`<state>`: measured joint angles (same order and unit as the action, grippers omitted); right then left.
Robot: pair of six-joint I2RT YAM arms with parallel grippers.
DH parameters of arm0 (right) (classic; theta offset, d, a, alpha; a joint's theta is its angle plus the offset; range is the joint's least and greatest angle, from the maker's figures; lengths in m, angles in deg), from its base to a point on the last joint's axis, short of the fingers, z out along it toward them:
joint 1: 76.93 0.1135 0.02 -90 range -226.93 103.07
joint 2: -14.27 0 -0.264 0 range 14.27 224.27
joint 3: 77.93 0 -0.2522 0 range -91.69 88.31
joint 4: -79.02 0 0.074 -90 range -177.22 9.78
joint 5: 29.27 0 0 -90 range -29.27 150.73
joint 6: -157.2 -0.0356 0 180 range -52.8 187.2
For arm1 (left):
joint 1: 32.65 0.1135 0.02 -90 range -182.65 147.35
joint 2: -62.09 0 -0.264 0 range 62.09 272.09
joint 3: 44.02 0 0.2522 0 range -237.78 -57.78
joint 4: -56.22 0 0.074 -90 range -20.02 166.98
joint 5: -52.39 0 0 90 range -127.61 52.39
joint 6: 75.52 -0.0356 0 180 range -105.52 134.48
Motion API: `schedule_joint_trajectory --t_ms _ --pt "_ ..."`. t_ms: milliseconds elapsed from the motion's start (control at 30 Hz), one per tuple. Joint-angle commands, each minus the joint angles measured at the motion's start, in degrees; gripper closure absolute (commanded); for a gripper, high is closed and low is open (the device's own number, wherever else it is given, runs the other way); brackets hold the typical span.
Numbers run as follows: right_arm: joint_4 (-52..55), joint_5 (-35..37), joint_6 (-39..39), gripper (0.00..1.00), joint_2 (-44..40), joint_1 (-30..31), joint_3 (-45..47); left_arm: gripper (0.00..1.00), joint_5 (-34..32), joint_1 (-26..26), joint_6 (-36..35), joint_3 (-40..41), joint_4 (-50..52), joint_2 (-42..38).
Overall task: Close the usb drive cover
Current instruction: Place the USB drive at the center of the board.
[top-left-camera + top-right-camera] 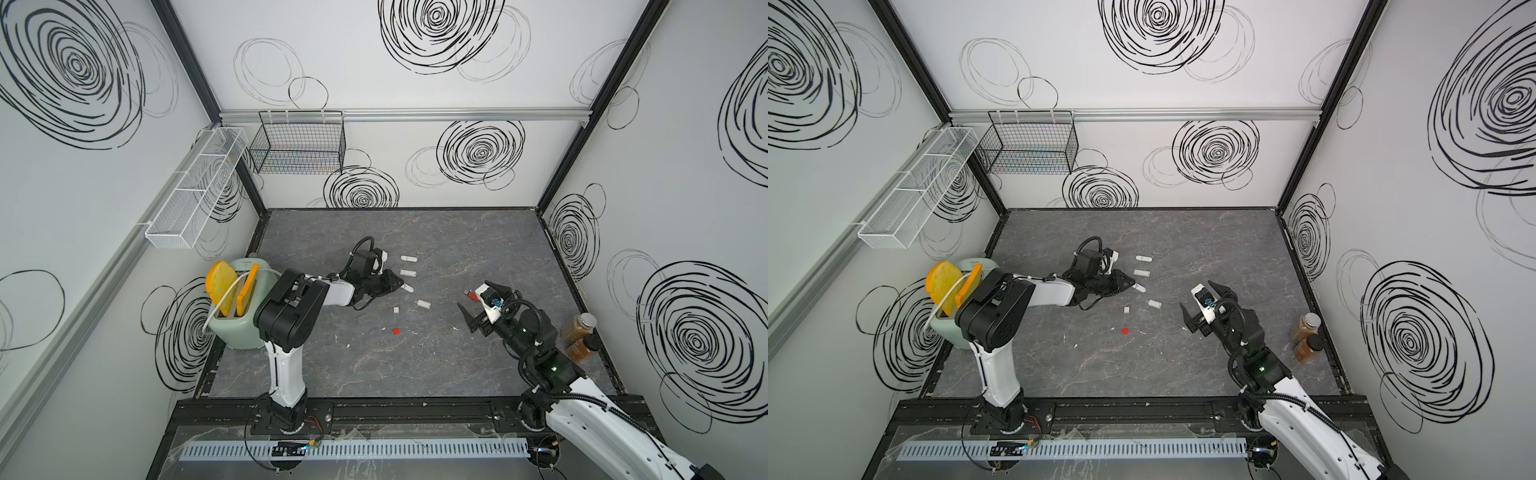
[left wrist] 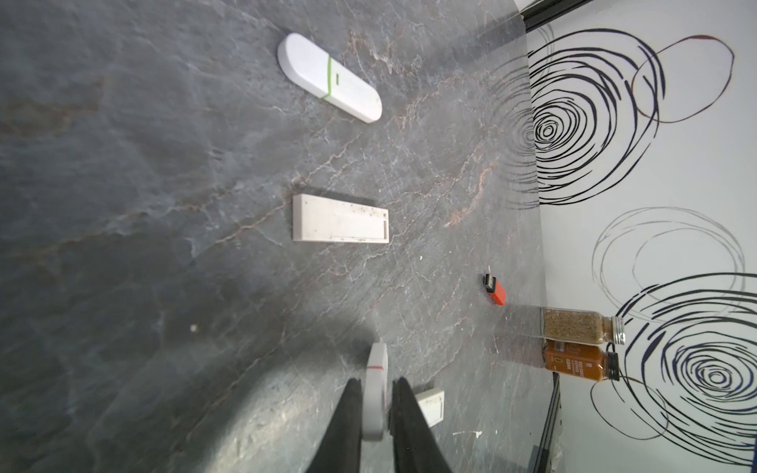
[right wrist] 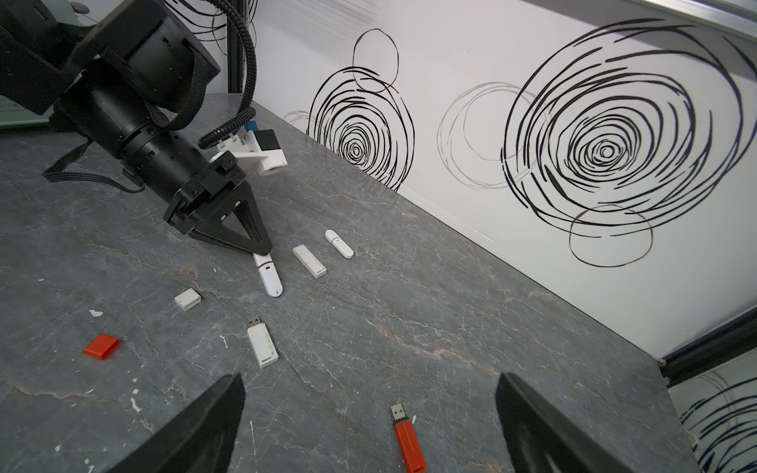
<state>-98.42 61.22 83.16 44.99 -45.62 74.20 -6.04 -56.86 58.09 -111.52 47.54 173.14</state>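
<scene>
usb drive (image 3: pixel 268 278) (white), lengthwise along left tool (image 2: pixel 376 383)

Both top views look steeply down from high above the near edge of the table (image 1: pixel 457 365) toward the back wall (image 1: pixel 415 83). They sit side by side and take in the whole scene. The left wrist camera rides just behind the left claw (image 2: pixel 377 381), low and close to the table, facing out beyond it to the jars (image 2: pixel 573 331). The right wrist camera sits behind the right claw (image 3: pixel 370 374), higher up, facing the left claw. Both wrist views share the red drive (image 2: pixel 495 290) and the white drives (image 2: pixel 340 219) ahead of the left claw.
</scene>
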Motion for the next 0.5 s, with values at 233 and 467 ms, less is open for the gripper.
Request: schedule_joint_trajectory --t_ms 233,467 --pt "-2.3 0.6 0.9 0.01 -0.9 0.4 1.2 0.71 0.2 -0.1 0.1 2.1 -1.8 -0.1" --pt "-2.5 0.8 1.1 0.01 -1.2 0.4 1.3 0.67 0.2 0.3 -0.4 1.2 -1.2 1.4"
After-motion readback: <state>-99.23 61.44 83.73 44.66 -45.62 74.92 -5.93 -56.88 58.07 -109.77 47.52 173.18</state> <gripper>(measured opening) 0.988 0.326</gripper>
